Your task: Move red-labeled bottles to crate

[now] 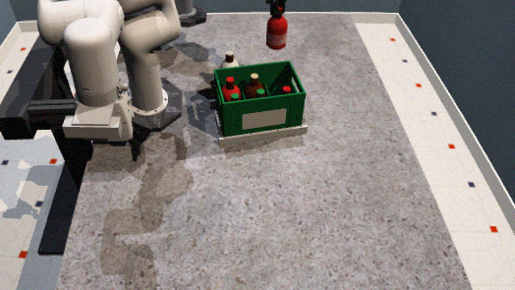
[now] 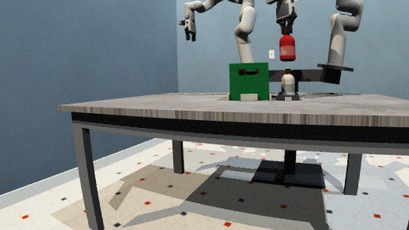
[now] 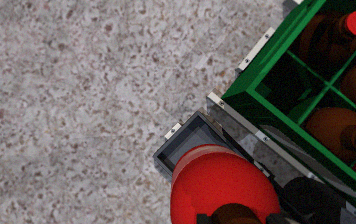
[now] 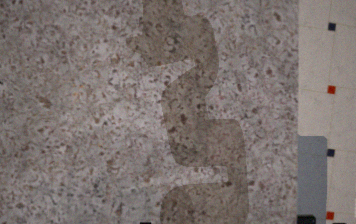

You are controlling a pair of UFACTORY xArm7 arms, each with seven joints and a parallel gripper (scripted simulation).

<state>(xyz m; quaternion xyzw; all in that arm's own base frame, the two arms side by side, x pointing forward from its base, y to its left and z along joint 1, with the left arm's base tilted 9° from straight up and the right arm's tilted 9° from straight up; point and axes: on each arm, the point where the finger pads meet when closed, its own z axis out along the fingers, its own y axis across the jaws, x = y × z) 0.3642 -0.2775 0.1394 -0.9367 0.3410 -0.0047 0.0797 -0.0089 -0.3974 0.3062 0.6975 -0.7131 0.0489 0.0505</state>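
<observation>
My left gripper (image 1: 278, 10) (image 2: 287, 30) is shut on the neck of a red-labeled bottle (image 1: 276, 32) (image 2: 287, 48) (image 3: 225, 185), upright in the air above the tray (image 3: 200, 118). A white-labeled bottle (image 1: 229, 61) (image 2: 288, 85) stands on the tray behind the crate. The green crate (image 1: 231, 121) (image 2: 237, 87) (image 3: 240, 84) stands level. It holds a red bottle (image 1: 230, 91), a brown bottle with a cream cap (image 1: 254, 86) and several others, mostly hidden. In the left wrist view, its near corner slot looks empty. My right gripper (image 1: 136, 151) (image 2: 190, 38) is open and empty, away from the crate.
Pale strips (image 1: 265, 135) (image 3: 256, 49) edge the crate's base. The tray lies close along the crate's long side. The right arm (image 1: 93, 66) stands to the left in the top view, its hand above the table (image 1: 295, 213).
</observation>
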